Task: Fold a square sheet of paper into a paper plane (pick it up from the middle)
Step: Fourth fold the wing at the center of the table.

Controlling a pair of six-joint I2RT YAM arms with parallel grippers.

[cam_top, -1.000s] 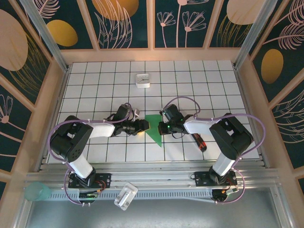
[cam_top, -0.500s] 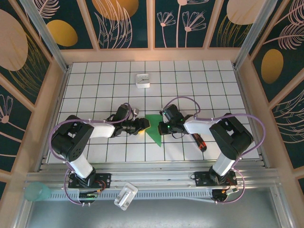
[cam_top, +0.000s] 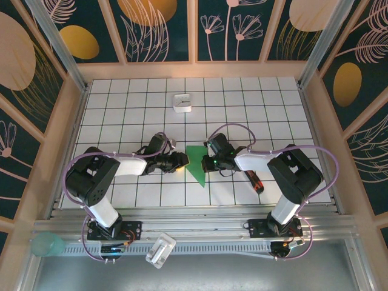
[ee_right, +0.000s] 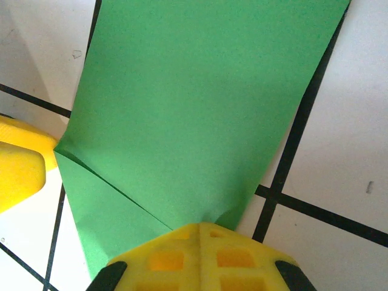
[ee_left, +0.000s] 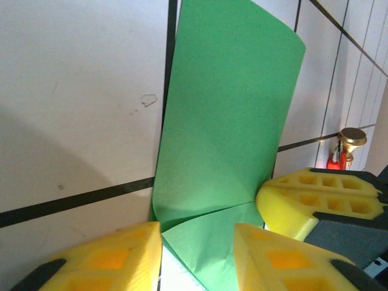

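Square sheet of paper (cam_top: 197, 165) lies mid-frame on the table (cam_top: 133, 97) as a creased four-sided shape with one pointed end, not yet a dart; most folds appear to remain. Right gripper (ee_right: 200, 233) jaws pinch its edge. Left gripper (ee_left: 197, 233) jaws stand narrowly apart, straddling its corner.

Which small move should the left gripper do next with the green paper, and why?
Probably close the left gripper on the green paper. Its jaws stand apart with the paper's folded edge between them, while the right gripper is already shut on the opposite side, so the sheet looks ready to be gripped from both sides.
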